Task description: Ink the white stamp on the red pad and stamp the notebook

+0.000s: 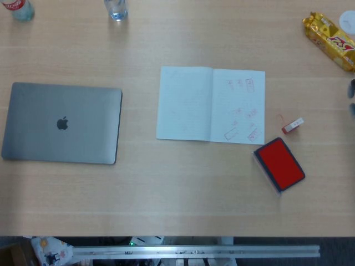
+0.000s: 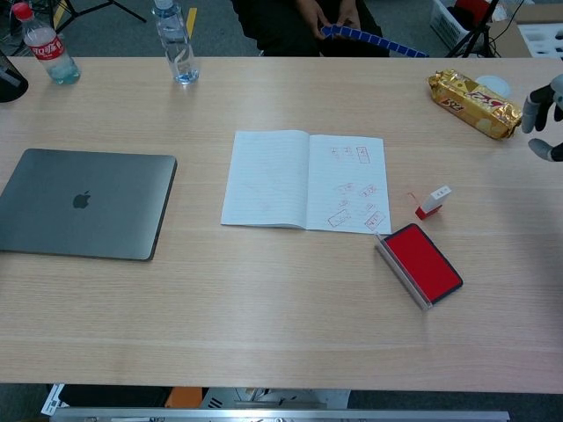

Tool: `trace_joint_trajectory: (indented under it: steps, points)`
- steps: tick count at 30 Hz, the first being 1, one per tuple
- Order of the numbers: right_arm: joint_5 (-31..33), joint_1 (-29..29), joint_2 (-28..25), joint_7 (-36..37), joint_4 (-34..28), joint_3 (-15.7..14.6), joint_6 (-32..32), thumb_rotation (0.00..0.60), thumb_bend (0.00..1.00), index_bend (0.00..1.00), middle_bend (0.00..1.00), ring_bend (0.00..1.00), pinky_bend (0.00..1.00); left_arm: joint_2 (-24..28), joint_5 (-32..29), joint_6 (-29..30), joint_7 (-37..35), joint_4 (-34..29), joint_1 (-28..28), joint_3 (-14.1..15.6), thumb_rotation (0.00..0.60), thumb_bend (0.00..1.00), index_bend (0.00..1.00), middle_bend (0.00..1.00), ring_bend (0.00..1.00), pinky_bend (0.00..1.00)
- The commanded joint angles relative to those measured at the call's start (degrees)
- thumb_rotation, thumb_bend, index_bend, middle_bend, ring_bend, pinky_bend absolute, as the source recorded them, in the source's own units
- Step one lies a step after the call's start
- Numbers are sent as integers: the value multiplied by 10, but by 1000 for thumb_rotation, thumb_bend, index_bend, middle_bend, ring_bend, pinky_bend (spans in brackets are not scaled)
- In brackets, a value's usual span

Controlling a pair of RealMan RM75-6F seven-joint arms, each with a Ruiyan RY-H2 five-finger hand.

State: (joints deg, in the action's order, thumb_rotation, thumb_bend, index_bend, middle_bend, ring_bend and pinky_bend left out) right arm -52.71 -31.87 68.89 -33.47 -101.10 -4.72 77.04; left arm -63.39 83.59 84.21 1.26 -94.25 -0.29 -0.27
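Note:
The white stamp (image 1: 293, 125) (image 2: 434, 201) stands upright on the table, its red end down, right of the notebook and above the red pad. The open notebook (image 1: 211, 103) (image 2: 303, 181) lies mid-table, with several red stamp marks on its right page. The red ink pad (image 1: 279, 164) (image 2: 423, 264) sits open just below the notebook's right corner. My right hand (image 2: 544, 114) shows only as fingertips at the far right edge, well away from the stamp, fingers apart and holding nothing. A sliver of the right hand (image 1: 352, 90) shows in the head view. My left hand is out of sight.
A closed grey laptop (image 1: 62, 123) (image 2: 84, 203) lies at the left. Two water bottles (image 2: 177, 41) (image 2: 43, 44) stand at the far edge. A gold snack packet (image 1: 330, 39) (image 2: 475, 91) lies far right, close to my right hand. A person sits beyond the table.

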Motion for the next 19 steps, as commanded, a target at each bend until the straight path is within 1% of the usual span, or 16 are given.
trace_joint_trajectory:
  steps: [1,7,11,15,19]
  points:
    - [-31,40,-13,35,-1,6,43,600,322,516,511,420,373,-6,5,4,-2,3,-1,-1,600,324,0,0,0,0]
    - [-66,95,-38,74,-22,11,98,600,323,516,513,421,373,-13,22,23,-4,0,3,0,600,324,0,0,0,0]
    - [-90,130,-54,90,-37,8,126,600,322,516,515,423,373,-14,37,41,-2,-8,8,2,600,324,0,0,0,0]
    - [-108,156,-66,100,-48,6,142,600,323,516,516,427,373,-11,44,51,-1,-15,13,4,600,324,0,0,0,0]
    - [-122,172,-75,102,-55,7,143,600,322,516,517,428,373,-11,47,56,0,-16,16,6,600,324,0,0,0,0]
